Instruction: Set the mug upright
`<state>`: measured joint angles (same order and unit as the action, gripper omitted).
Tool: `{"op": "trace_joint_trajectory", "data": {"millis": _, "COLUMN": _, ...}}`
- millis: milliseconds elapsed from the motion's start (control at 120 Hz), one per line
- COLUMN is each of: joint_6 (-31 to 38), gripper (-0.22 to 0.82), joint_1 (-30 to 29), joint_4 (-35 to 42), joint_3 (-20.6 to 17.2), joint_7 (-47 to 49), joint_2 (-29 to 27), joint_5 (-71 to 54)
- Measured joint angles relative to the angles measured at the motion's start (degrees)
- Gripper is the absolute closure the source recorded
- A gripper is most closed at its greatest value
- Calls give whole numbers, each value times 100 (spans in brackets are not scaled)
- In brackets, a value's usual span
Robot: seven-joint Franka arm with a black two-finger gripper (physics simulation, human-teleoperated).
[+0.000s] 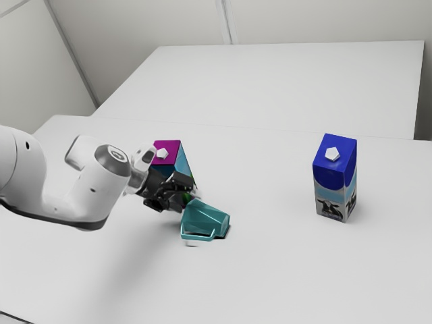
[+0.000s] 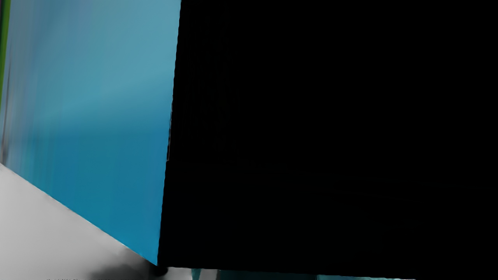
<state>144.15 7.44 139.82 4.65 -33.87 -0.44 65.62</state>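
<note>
Slowly stand the tipped mug (image 1: 204, 220), clear of the exterior view's left box (image 1: 174, 158); I can't tell the gap or hold of the gripper (image 1: 184, 196).

glossy teal mug (image 1: 204, 219), smooth matt table (image 1: 283, 277)

looks like some kind of robotics lab or test room to me. there's a white robot arm (image 1: 98, 179) coming in from the exterior view's left over a plain white table (image 1: 283, 270), with another flat white surface (image 1: 283, 81) on the far side and pale grey walls (image 1: 324, 20) behind. the milk carton (image 1: 335, 179) on the right is kinda kitchen-ish, but the rest says lab.
</note>
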Motion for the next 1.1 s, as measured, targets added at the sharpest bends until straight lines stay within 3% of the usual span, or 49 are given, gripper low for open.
{"op": "trace_joint_trajectory", "data": {"millis": 275, "joint_6": -6, "gripper": 2, "joint_1": -112, "joint_4": 73, "joint_3": -198, "joint_7": -400, "joint_2": 63, "joint_5": 997}}
{"op": "trace_joint_trajectory", "data": {"millis": 775, "joint_6": 54, "gripper": 2, "joint_1": -120, "joint_4": 41, "joint_3": -776, "joint_7": -796, "joint_2": 0, "joint_5": 1312}}
{"op": "trace_joint_trajectory", "data": {"millis": 958, "joint_6": 72, "gripper": 46, "joint_1": 177, "joint_4": 36, "joint_3": -801, "joint_7": -880, "joint_2": -77, "joint_5": 1389}}
{"op": "trace_joint_trajectory", "data": {"millis": 1100, "joint_6": 77, "gripper": 65, "joint_1": 479, "joint_4": 37, "joint_3": -807, "joint_7": -929, "joint_2": -87, "joint_5": 1439}}
